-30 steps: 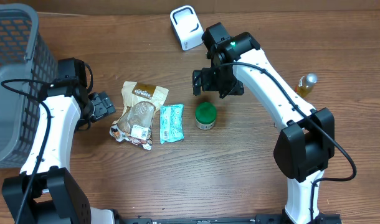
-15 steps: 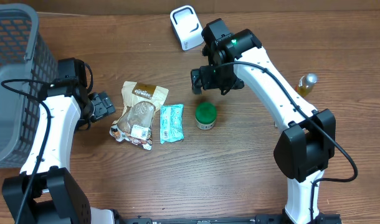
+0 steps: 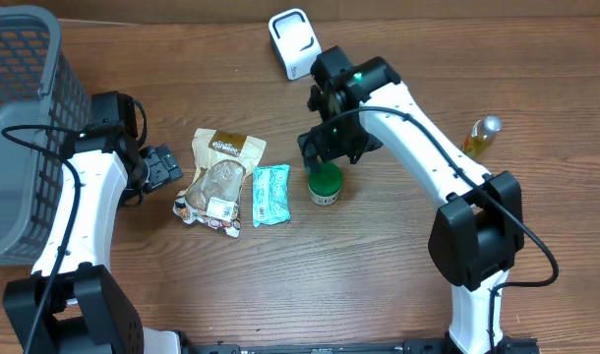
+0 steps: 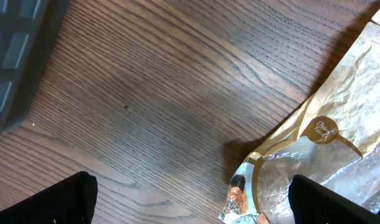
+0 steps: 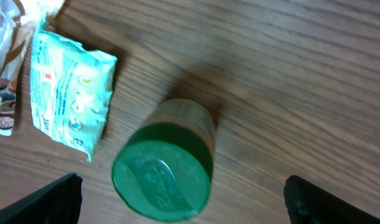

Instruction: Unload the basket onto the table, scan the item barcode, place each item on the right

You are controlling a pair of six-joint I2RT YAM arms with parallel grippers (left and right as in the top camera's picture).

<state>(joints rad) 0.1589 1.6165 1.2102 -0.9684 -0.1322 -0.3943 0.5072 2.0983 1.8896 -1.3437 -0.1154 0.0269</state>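
Observation:
A small jar with a green lid (image 3: 325, 183) stands upright in the middle of the table. My right gripper (image 3: 331, 147) hangs open just above its far side. In the right wrist view the green lid (image 5: 163, 179) sits between the two wide-apart black fingertips (image 5: 53, 200), untouched. A teal packet (image 3: 271, 195) and a brown snack bag (image 3: 218, 177) lie to the jar's left. My left gripper (image 3: 164, 167) is open beside the bag's left edge, and the bag (image 4: 339, 155) shows by its right finger. A white scanner (image 3: 294, 43) stands at the far edge.
A grey mesh basket (image 3: 20, 128) fills the left side of the table. A small bottle with a silver cap (image 3: 482, 135) stands at the right. The basket's corner (image 4: 15, 56) shows near my left gripper (image 4: 190, 200).
My right gripper has moved toward me and slightly left, coming down over the green-lidded jar. The left arm has not moved.

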